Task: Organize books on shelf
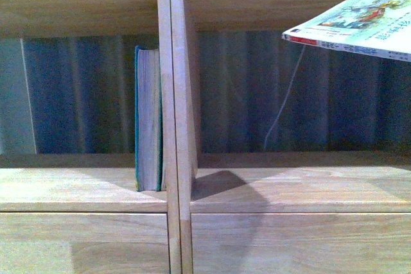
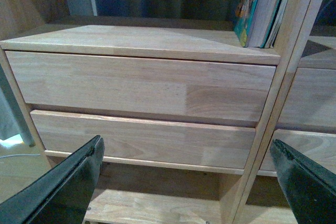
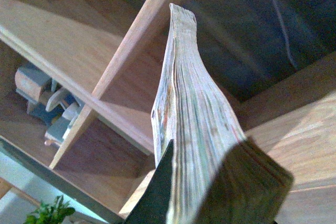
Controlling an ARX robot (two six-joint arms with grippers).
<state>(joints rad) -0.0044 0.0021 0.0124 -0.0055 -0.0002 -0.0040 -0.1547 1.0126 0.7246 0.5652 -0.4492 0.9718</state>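
The thick teal-green book [image 1: 148, 120] stands upright in the left compartment of the light-wood shelf [image 1: 176, 120], against its central divider. It also shows in the left wrist view [image 2: 254, 3], above the drawer fronts [image 2: 142, 85]. The thin white paperback [image 1: 359, 20] hangs nearly flat and tilted at the upper right, in front of the right compartment. In the right wrist view my right gripper [image 3: 194, 198] is shut on the paperback [image 3: 191, 119], seen from its page edges. My left gripper [image 2: 186, 182] is open and empty, low in front of the drawers. Neither gripper shows in the front view.
A white cable [image 1: 286, 101] hangs behind the right compartment, in front of a blue curtain [image 1: 83, 94]. Small grey and wooden objects [image 3: 44, 103] sit in another compartment in the right wrist view. A green plant [image 3: 50, 213] shows beyond the shelf.
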